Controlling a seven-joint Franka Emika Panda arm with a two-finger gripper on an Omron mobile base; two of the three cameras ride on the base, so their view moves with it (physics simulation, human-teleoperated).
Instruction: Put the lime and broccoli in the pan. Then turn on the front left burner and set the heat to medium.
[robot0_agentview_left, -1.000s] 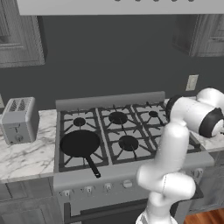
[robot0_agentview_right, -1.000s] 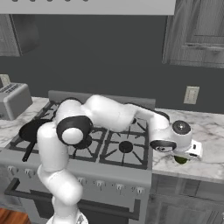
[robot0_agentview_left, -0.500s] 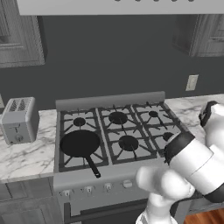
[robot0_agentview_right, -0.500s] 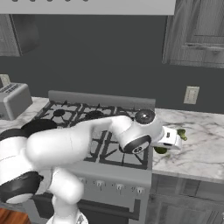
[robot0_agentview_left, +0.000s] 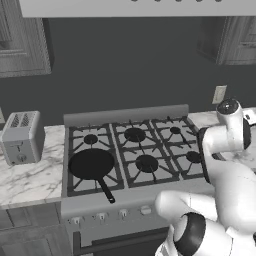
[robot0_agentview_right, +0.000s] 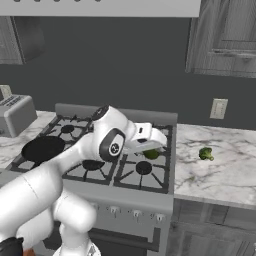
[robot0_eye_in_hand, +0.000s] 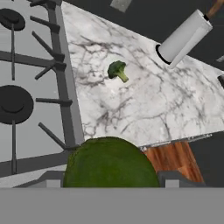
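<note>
My gripper is shut on the lime, a smooth yellowish-green ball held just above the stove's right-hand burners. In the hand view the lime bulks large between the fingertips. The broccoli lies on the marble counter right of the stove, also seen as a small floret from the hand. The black pan sits on the front left burner, whose grate shows around it; its handle points to the stove's front. From the right base the pan is far left of the gripper.
A toaster stands on the counter left of the stove. A paper towel roll lies on the right counter beyond the broccoli. Control knobs line the stove's front panel. My own arm stretches across the front burners.
The arm has swung left from the right counter, carrying the lime away from the broccoli to above the stove's right side. The pan and broccoli have stayed put.
</note>
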